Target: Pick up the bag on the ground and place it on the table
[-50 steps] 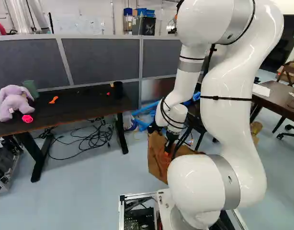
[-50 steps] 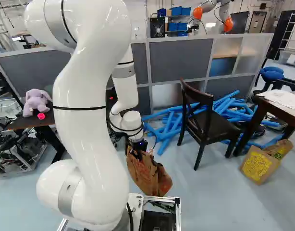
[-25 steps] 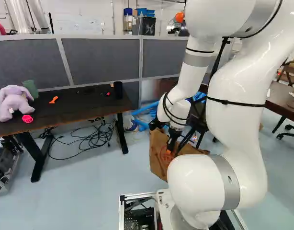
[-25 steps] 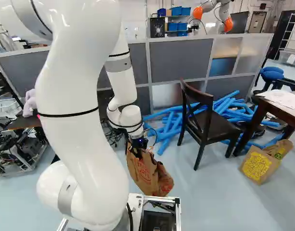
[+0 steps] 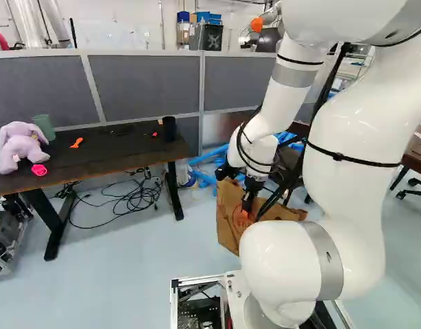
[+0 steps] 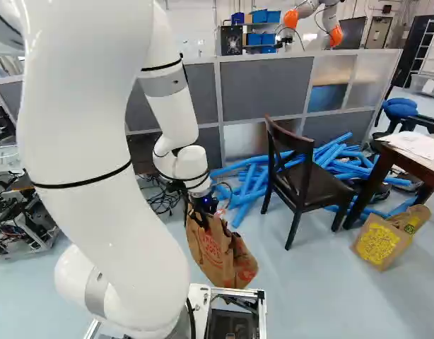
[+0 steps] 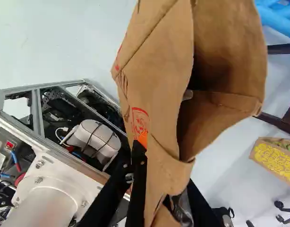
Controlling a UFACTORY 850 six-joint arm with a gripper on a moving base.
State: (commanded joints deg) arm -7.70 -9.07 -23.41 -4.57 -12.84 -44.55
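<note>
Low ahead of the base, my gripper (image 5: 245, 207) is at the top of a brown paper bag (image 5: 227, 223). The bag (image 6: 213, 248) hangs tilted beneath it in the right base view; whether its bottom touches the floor I cannot tell. In the wrist view the gripper (image 7: 161, 196) is shut on the bag's upper part, and the open bag (image 7: 157, 71) stretches ahead of the fingers, partly hiding them. The dark table (image 5: 80, 157) stands at the left of the left base view.
On the table are a purple plush toy (image 5: 20, 147), a green cup (image 5: 44, 127) and a black cup (image 5: 169, 127). A chair (image 6: 302, 176), blue foam tubes (image 6: 252, 183) and another bag (image 6: 379, 244) stand to the right. Another robot (image 6: 312, 21) is behind the partition.
My upper arm has swung sideways, rightward in the left base view and leftward in the right. Gripper and bag have shifted slightly to the right together in the left base view. The base has not moved.
</note>
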